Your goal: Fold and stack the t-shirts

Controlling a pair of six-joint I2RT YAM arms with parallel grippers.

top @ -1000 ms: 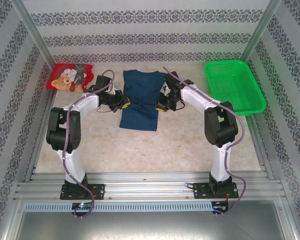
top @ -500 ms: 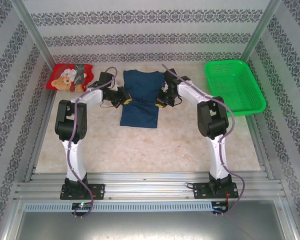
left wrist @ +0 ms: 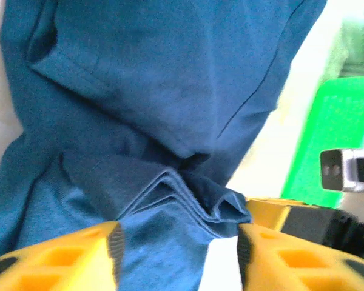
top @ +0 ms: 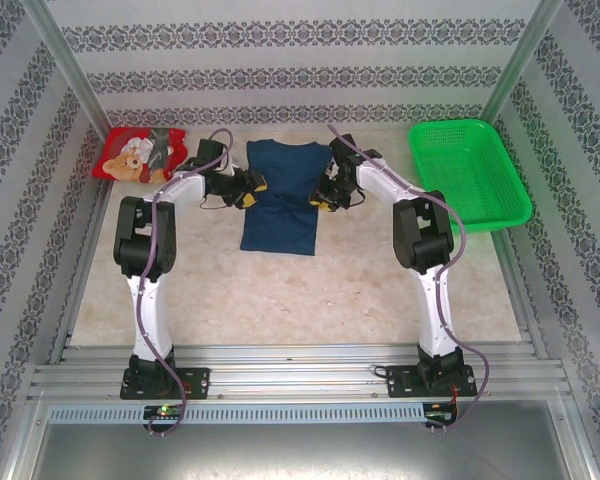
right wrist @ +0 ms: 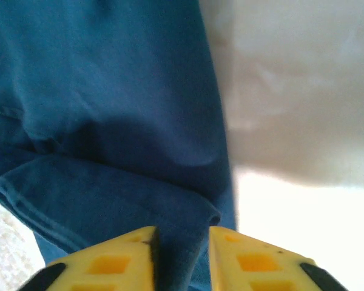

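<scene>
Centrally, navy t-shirt (top: 280,205) on beige tabletop (top: 310,295); patterned walls (top: 280,60) around.

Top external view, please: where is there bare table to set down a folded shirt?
The widest bare patch of table lies between the two arms, from the navy shirt to the arm bases. The far row is crowded: red shirt, left gripper, navy shirt, right gripper, green basket side by side.

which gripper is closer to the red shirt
Left. The left gripper is at the navy shirt's left edge, just right of the red shirt; the right gripper is across the navy shirt.
</scene>
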